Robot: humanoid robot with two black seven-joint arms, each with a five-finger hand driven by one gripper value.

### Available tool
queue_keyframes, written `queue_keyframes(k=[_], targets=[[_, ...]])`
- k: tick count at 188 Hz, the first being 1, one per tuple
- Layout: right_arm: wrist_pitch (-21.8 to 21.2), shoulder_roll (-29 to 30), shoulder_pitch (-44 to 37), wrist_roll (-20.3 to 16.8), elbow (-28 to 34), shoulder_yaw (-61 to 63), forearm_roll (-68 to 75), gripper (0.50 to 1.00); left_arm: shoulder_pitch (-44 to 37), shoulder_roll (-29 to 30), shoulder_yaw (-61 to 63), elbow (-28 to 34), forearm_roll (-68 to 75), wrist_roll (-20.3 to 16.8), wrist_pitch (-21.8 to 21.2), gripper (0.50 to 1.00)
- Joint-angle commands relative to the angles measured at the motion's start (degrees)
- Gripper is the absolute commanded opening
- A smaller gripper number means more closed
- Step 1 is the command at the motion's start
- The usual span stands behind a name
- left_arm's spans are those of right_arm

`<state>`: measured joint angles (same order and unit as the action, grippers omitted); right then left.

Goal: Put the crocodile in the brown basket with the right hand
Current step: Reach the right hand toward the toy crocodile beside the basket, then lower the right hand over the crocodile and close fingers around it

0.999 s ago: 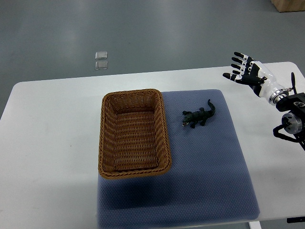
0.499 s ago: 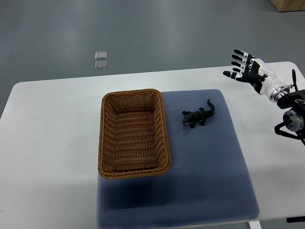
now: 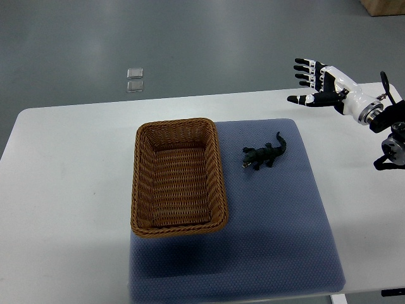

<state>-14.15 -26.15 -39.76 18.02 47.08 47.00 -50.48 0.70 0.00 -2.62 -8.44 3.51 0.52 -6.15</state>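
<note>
A small dark green toy crocodile (image 3: 264, 153) lies on the blue mat (image 3: 278, 221), just right of the brown wicker basket (image 3: 178, 225), with its tail pointing up and right. The basket holds nothing. My right hand (image 3: 312, 82) hovers above the table's far right corner, up and right of the crocodile and well apart from it. Its fingers are spread and it holds nothing. The left arm does not show.
The white table (image 3: 69, 190) carries the mat and basket. Two small clear squares (image 3: 134, 80) lie on the grey floor beyond the table's far edge. A wooden corner (image 3: 383, 6) shows at the top right.
My right hand has moved up and to the left, rising over the table's far right edge. Crocodile and basket have stayed put.
</note>
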Motion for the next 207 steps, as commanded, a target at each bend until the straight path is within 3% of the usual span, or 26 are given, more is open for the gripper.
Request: queue_keyframes(k=[1, 38, 78, 142, 207], targets=[[0.0, -2.5, -2.1, 1.5, 2.8, -5.1, -2.3, 0.928, 0.0, 0.0, 0.1, 0.0, 0.0, 0.0, 0.0, 1.0], [0.1, -8.2, -8.5, 4.3, 7.9, -16.6, -9.4, 0.928, 0.0, 0.0, 0.1, 0.0, 0.0, 0.0, 0.0, 1.0], [0.9, -9.0, -13.7, 6.9, 10.2, -25.3, -22.3, 0.928, 0.0, 0.0, 0.0, 0.0, 0.0, 0.0, 0.0, 1.0], [13.7, -8.6, -24.2, 7.5, 10.4, -49.9, -28.1, 0.928, 0.0, 0.0, 0.0, 0.0, 0.0, 0.0, 0.0, 1.0], [16.1, -3.9, -25.1, 6.9, 10.0, -54.0, -32.0, 0.928, 0.0, 0.0, 0.0, 0.0, 0.0, 0.0, 0.0, 1.0]])
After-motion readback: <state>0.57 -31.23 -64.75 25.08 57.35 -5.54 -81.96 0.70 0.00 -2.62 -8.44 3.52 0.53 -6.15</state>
